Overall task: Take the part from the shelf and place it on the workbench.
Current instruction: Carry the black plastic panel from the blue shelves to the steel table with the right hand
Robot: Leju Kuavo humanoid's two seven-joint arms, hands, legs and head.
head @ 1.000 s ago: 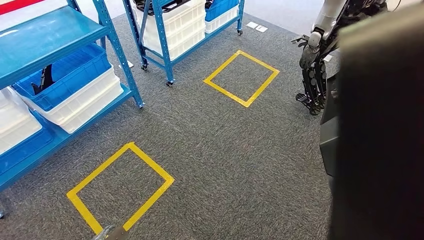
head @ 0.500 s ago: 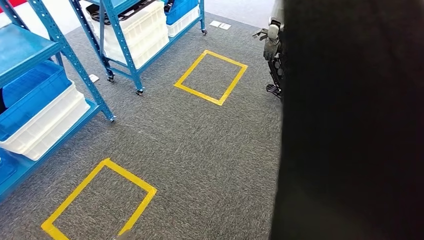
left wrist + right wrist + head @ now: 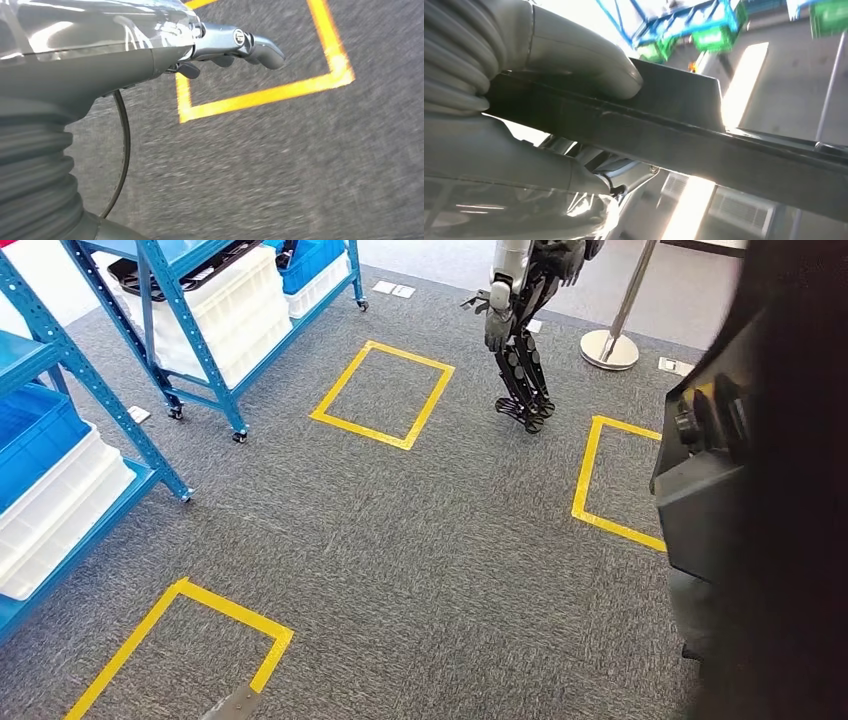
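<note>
A large black part takes up the right side of the head view, close to the camera. In the right wrist view my right hand holds this part, its thick grey thumb pressed on the flat dark panel and the fingers hidden under it. My left hand hangs over the grey carpet with nothing in it; a sliver of the left hand shows at the bottom edge of the head view.
Blue shelves with white and blue bins stand at the left and back left. Yellow tape squares mark the carpet. Another humanoid robot stands at the back, beside a stanchion base.
The camera has swung to the right: the shelves have slid left in the picture, and the stanchion and a third yellow square have come into view. The black part stays held.
</note>
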